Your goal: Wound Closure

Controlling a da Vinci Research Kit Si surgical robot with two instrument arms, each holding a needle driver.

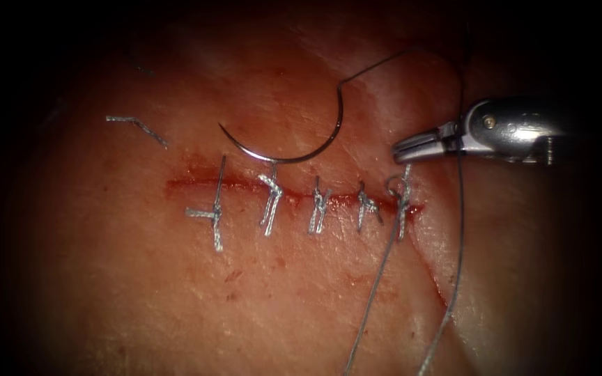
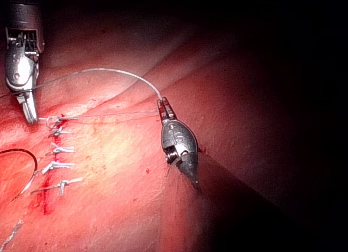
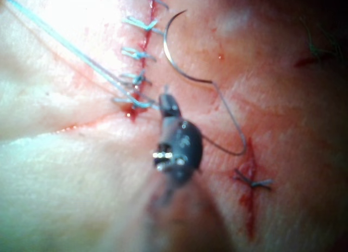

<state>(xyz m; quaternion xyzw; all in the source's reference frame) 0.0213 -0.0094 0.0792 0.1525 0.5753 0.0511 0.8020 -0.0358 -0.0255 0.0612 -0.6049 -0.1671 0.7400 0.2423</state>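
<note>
The curved needle (image 1: 294,159) lies free on the tissue just above the cut (image 1: 189,186), held by neither tool and not in the tissue; it also appears in the right wrist view (image 3: 174,61). Several knotted stitches cross the cut. My right tool (image 1: 404,152) is shut right over the rightmost knot (image 1: 400,191), its tip meeting that knot's short thread end (image 3: 147,104). One long thread strand runs down from this knot. My left tool (image 2: 163,106) is shut on the thread, which runs taut from the knot's loop (image 2: 51,120) to its jaws. The right tool (image 2: 31,116) stands by that loop.
A loose cut piece of thread (image 1: 137,125) lies on the tissue above the cut's left end. The needle's own thread (image 1: 377,66) trails up and to the right. A second small stitched cut (image 3: 251,181) lies beside the right tool's shaft. Red fluid lines the cut.
</note>
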